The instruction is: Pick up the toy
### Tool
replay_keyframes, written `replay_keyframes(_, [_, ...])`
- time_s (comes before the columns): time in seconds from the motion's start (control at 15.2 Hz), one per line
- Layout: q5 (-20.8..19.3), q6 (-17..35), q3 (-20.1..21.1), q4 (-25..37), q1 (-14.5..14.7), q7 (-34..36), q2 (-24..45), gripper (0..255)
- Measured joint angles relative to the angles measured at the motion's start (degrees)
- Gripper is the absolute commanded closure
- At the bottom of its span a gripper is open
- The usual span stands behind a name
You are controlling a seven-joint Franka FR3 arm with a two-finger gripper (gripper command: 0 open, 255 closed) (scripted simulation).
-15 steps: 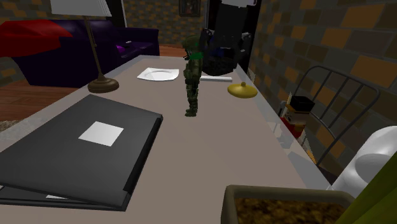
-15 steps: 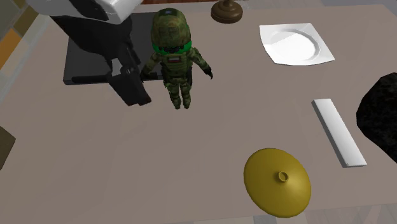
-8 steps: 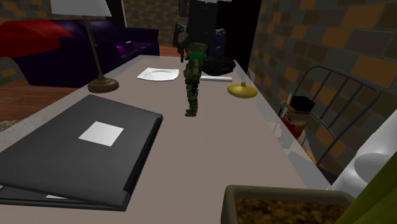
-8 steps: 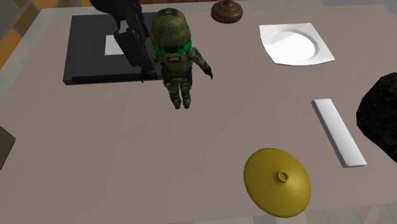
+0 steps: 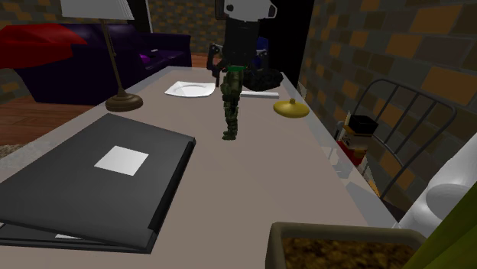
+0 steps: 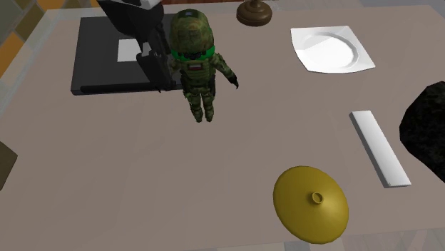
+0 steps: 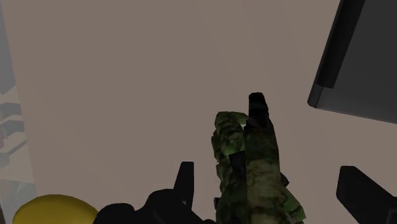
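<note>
Well, the toy (image 6: 194, 71), a little camouflage soldier with a green collar, stands upright on the table (image 6: 107, 185). It is just beside the black folder (image 6: 96, 71), with the white plate (image 6: 329, 50) off to the other side and a yellow lid (image 6: 311, 205) well apart from it. In the shoulder view its feet look planted on the tabletop, so nothing is lifted. The gripper (image 7: 264, 172) hangs right over it, pointing down. From the wrist view the fingers (image 7: 185, 184) stand wide apart with the soldier between them, nearer one than the other, and neither seems to touch it. So I'd say the approach is mostly done: the hand is lined up over the figure and roughly astride it. How low it sits I can't quite tell, though from the shoulder view the fingers seem about level with the head. What's left, by my reckoning, is the job proper: lower a bit if needed, close on the body, and raise it clear of the table. No grasp and no lift yet.
</note>
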Motion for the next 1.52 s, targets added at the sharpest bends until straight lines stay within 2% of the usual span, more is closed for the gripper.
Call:
replay_keyframes(0.73, [0.0,-0.2,0.0,0.2,0.0,0.0,0.1,255])
replay_keyframes(1.52, [-2.4,-10.1,1.1,13.1,0.6,1.0,3.9,255])
